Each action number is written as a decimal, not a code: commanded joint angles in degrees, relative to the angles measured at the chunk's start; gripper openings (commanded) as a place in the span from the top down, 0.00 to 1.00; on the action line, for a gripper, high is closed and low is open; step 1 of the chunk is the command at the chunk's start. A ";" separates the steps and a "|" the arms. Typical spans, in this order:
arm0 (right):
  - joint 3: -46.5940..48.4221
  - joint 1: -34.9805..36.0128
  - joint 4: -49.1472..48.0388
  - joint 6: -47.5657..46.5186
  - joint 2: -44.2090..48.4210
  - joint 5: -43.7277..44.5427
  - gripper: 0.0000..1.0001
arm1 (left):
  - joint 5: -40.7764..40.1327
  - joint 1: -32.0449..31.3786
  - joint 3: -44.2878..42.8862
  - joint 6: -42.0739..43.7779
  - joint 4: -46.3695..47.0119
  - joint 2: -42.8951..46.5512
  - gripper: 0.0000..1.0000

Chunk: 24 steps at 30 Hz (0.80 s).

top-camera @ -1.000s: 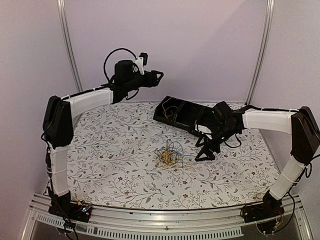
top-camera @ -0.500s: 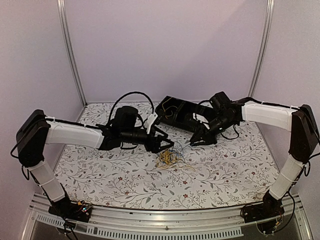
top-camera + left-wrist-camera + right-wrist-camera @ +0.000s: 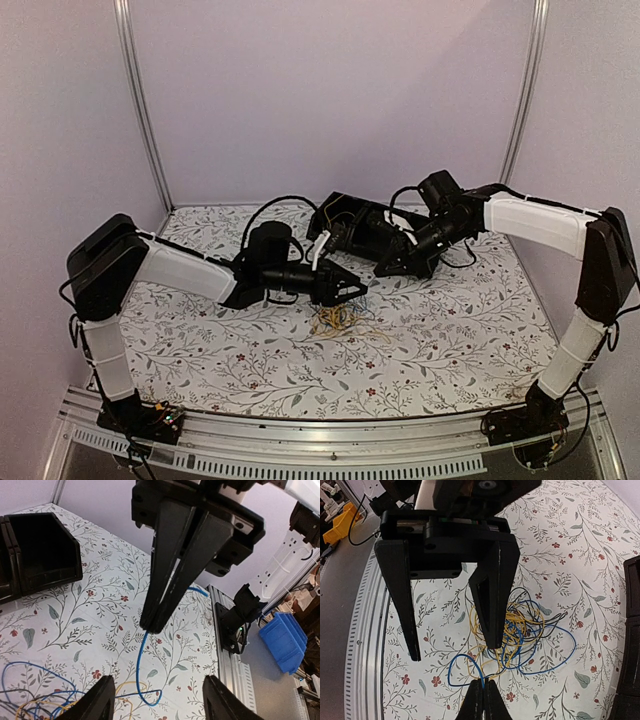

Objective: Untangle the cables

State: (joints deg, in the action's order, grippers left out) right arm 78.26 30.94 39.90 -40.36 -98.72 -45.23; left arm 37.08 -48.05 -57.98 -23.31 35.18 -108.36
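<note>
The cables [image 3: 335, 320] lie in a yellow, blue and black tangle [image 3: 530, 630] on the flowered table, just in front of both grippers. My right gripper [image 3: 482, 686] is shut on a blue cable [image 3: 463, 655] at the tangle's edge. In the left wrist view the same blue cable [image 3: 138, 672] hangs in a curve from the right gripper [image 3: 152, 626] down to the table. My left gripper [image 3: 454, 651] stands open right above the tangle, facing the right one, with the blue cable's loop between its fingertips [image 3: 105, 700]. Seen from above, the left gripper [image 3: 358, 292] and the right gripper [image 3: 383, 272] nearly meet.
A black tray [image 3: 345, 215] with compartments stands at the back of the table, just behind the right gripper, and shows in the left wrist view [image 3: 40, 550]. A metal rail [image 3: 320, 440] runs along the near edge. A blue bin [image 3: 282, 640] sits off the table.
The left arm came down from high at the back and reached right, to the tangle. The right gripper shut on the blue cable and drew back toward the tray.
</note>
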 commanded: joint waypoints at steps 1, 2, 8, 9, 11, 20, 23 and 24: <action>1.06 -0.31 0.85 0.71 0.30 -0.67 0.97 | 4.16 -0.91 -3.70 -2.55 4.12 -3.26 0.42; 1.05 -0.32 0.54 0.80 0.49 -0.40 0.98 | 4.29 -0.98 -3.86 -2.63 4.42 -3.61 0.45; 0.78 -0.31 -1.18 1.40 1.55 0.51 0.98 | 4.47 -0.95 -5.21 -2.96 4.99 -5.56 0.55; 1.04 -0.34 -1.10 1.50 1.52 0.48 0.98 | 4.63 -0.91 -5.96 -2.87 4.46 -6.13 0.57; 1.37 -0.34 -0.87 1.51 1.42 0.47 0.98 | 4.46 -0.90 -7.38 -2.91 3.43 -7.40 0.61; 0.78 -0.33 -0.95 1.69 2.47 0.41 0.97 | 3.55 -0.94 -10.44 -2.98 1.53 -9.08 1.00; -0.29 -0.49 -3.14 2.59 2.63 0.93 0.75 | 2.24 -0.84 -9.32 -2.26 0.96 -7.21 1.00; -1.06 -0.75 -4.47 3.61 2.94 0.96 0.65 | 1.94 -0.85 -8.94 -1.91 0.36 -6.26 1.00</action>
State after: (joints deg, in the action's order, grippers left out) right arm 78.26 30.79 39.33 -38.57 -98.30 -44.51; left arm 40.21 -48.36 -67.42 -26.46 36.88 -117.34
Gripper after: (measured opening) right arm 0.163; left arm 0.017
